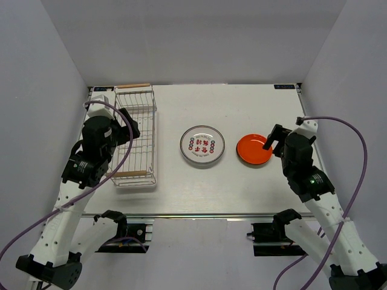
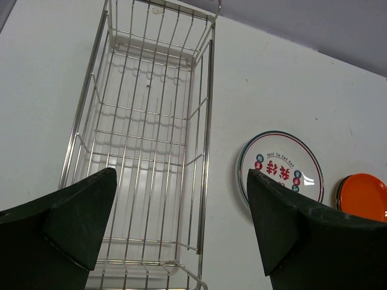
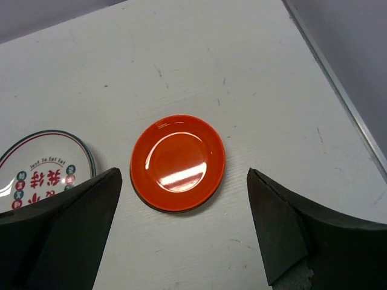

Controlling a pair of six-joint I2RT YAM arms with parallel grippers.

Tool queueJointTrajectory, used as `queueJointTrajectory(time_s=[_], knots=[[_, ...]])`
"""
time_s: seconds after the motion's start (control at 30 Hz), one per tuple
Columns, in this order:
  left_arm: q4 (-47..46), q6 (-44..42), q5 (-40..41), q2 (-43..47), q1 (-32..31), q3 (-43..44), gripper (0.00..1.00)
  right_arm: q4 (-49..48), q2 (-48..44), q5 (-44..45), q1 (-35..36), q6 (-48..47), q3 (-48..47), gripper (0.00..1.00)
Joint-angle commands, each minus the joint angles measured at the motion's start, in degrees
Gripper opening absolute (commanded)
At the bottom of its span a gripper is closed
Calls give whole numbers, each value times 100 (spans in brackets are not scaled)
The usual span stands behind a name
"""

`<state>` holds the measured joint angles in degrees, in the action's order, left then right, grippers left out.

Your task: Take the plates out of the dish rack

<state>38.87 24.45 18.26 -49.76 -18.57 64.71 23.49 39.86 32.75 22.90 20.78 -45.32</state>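
Note:
The dish rack (image 1: 135, 136) stands at the left of the table and holds no plates; in the left wrist view (image 2: 151, 121) its wire floor is bare. A white plate with red-green marks (image 1: 202, 145) lies flat mid-table. A plain orange-red plate (image 1: 254, 149) lies to its right, with a dark rim showing under it in the right wrist view (image 3: 177, 162). My left gripper (image 1: 130, 128) is open and empty above the rack's right side. My right gripper (image 1: 272, 139) is open and empty above the orange plate's right edge. The yellow, teal and rim-banded plates do not show.
The rack's wooden handles sit at its far end (image 1: 133, 86) and near end (image 1: 130, 174). Grey walls close the table on the left, back and right. The white plate (image 2: 280, 169) and orange plate (image 2: 363, 196) lie right of the rack, a small gap between them.

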Motion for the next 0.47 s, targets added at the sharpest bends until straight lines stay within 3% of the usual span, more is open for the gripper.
queueJointTrajectory(time_s=[0.0,0.43], knots=[[6,-54,151,142,-15,-134,98,-73,-5,486,4,67,6,89],[33,-28,98,133,-15,-134,98,51,365,311,5,94,-65,89]])
